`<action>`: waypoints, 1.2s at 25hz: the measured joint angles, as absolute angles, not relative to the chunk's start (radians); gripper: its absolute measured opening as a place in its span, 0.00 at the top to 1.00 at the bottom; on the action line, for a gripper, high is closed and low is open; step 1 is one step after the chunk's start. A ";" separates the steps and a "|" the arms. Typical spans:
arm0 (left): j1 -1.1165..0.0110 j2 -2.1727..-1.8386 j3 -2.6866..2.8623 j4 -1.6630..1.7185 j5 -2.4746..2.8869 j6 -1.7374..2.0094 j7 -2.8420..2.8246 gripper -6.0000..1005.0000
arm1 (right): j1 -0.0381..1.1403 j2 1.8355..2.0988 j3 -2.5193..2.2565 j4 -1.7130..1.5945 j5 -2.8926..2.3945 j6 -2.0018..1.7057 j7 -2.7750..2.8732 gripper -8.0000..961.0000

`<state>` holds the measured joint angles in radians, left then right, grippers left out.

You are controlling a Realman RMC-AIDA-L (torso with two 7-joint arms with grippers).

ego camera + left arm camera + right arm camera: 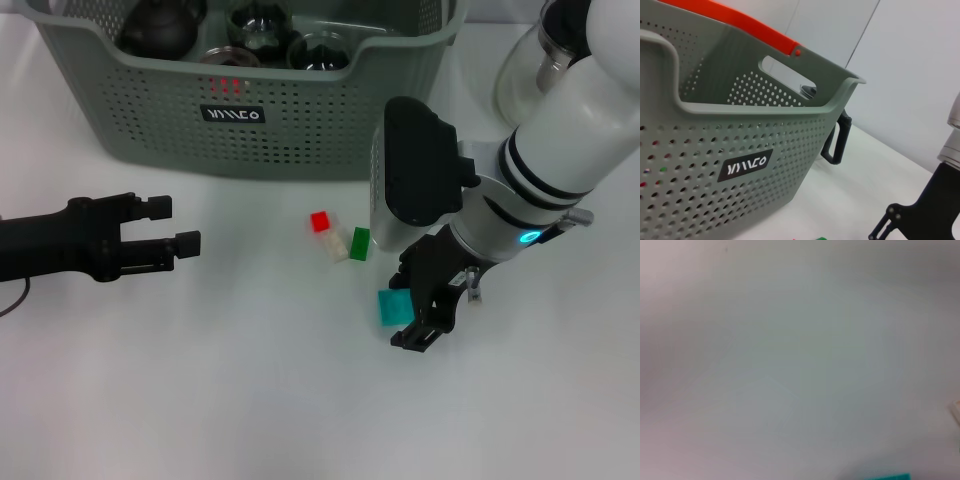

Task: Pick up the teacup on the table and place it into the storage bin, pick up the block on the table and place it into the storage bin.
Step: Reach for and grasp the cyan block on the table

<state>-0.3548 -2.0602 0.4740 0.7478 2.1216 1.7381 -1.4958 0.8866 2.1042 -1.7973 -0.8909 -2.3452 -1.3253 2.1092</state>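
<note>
Teal block (394, 306) | right gripper (428, 305) jaws straddled it on table (200, 400), spread | left gripper (172, 240) jaws spread, idle | risk: off-centre closing could squirt block sideways

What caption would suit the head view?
Right claw down at a teal block on the table; left claw open before the storage bin.

Glass carafe (530, 60): seen on the white table (200, 400), beside the basket.
Black handle (836, 142): attached.
</note>
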 joint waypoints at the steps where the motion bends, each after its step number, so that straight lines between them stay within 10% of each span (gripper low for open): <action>1: -0.355 -2.060 0.474 0.747 2.122 1.735 -1.496 0.18 | 0.887 2.104 -1.799 -0.891 -2.347 -1.325 2.109 0.22; 14: -0.356 -2.060 0.475 0.747 2.122 1.732 -1.497 0.18 | 0.890 2.103 -1.799 -0.893 -2.352 -1.327 2.109 0.22; 30: -0.359 -2.060 0.475 0.747 2.122 1.732 -1.499 0.18 | 0.889 2.103 -1.788 -0.889 -2.364 -1.327 2.126 0.56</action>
